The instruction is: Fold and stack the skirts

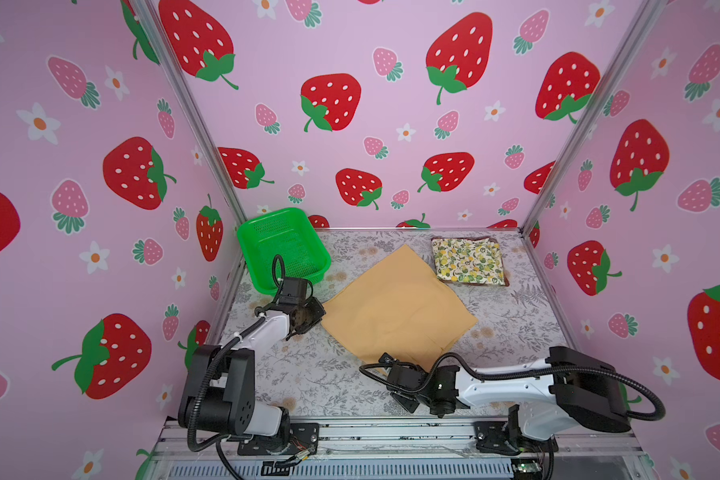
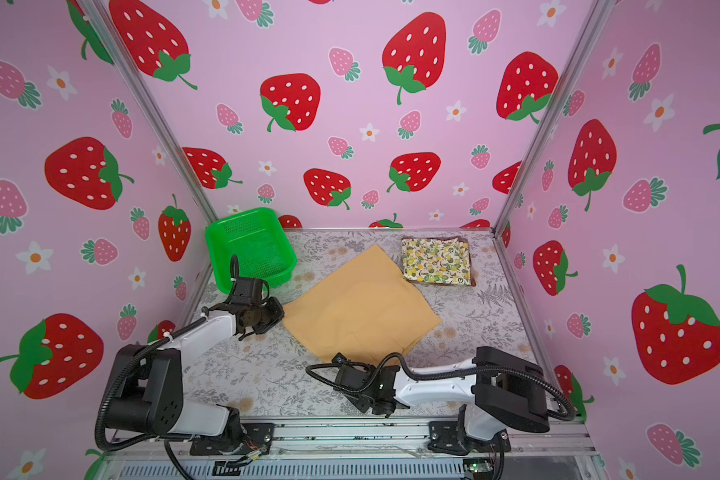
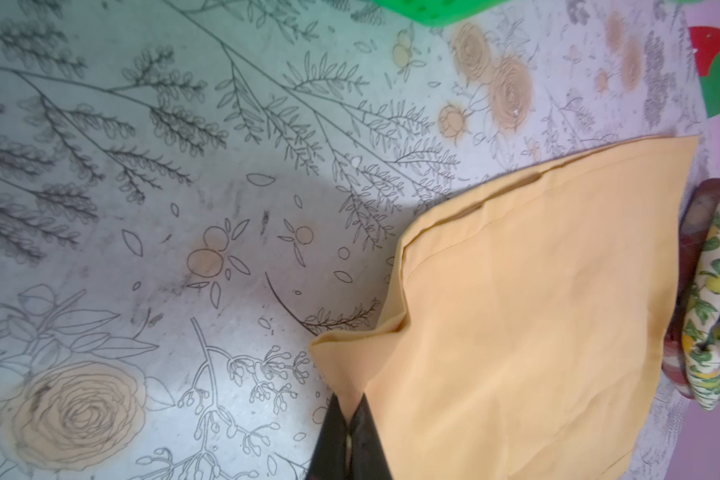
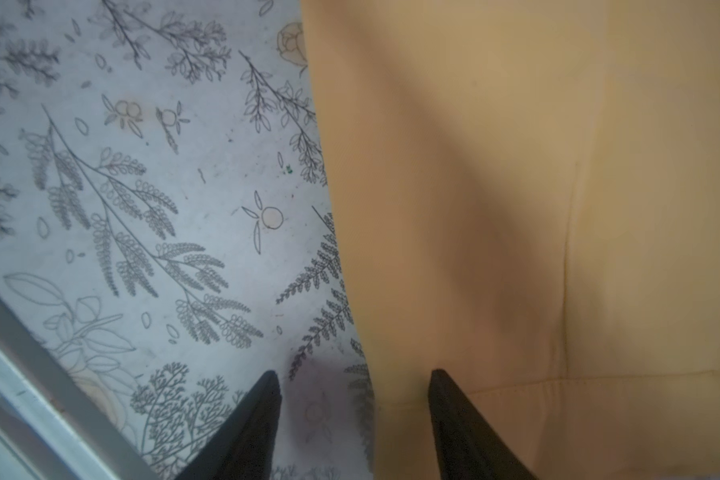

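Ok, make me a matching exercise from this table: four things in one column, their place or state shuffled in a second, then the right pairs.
Column one:
1 mustard skirt
2 lemon skirt
3 green basket
4 left pincer

Column two:
a far left corner of the table
b shut on a cloth corner
c folded, far right
d laid out mid-table

Pairs: 1-d, 2-c, 3-a, 4-b.

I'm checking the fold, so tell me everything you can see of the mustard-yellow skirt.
The mustard-yellow skirt is plain soft cloth with stitched seams, lying flat as a diamond on the table, its edges layered. The left gripper is shut on its left corner, puckering it; the right gripper stands open astride its near edge.
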`<action>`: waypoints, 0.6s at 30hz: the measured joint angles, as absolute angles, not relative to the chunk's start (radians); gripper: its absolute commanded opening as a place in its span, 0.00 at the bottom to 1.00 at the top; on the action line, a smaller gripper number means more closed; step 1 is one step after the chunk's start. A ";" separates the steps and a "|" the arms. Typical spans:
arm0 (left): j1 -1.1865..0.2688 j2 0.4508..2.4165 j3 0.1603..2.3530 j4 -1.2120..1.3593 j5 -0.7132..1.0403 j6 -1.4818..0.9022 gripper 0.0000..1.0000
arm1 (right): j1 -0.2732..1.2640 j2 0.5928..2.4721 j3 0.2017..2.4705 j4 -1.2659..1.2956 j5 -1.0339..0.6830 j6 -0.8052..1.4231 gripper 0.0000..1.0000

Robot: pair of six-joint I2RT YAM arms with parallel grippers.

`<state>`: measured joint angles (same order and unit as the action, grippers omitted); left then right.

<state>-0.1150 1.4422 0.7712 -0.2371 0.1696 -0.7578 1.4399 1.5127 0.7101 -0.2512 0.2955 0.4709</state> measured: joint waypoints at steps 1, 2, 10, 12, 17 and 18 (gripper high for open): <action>-0.115 1.442 0.778 -0.242 0.170 -0.757 0.00 | 1.440 1.519 0.710 -0.251 0.295 0.474 0.41; -0.115 1.442 0.781 -0.245 0.173 -0.756 0.00 | 1.440 1.524 0.710 -0.252 0.295 0.474 0.39; -0.115 1.443 0.791 -0.276 0.174 -0.756 0.00 | 1.440 1.521 0.699 -0.244 0.294 0.496 0.38; -0.115 1.443 0.800 -0.284 0.174 -0.756 0.00 | 1.440 1.515 0.692 -0.240 0.294 0.502 0.38; -0.115 1.448 0.820 -0.297 0.176 -0.754 0.00 | 1.440 1.501 0.672 -0.224 0.294 0.521 0.39; -0.115 1.448 0.821 -0.298 0.176 -0.754 0.00 | 1.441 1.501 0.672 -0.223 0.294 0.524 0.39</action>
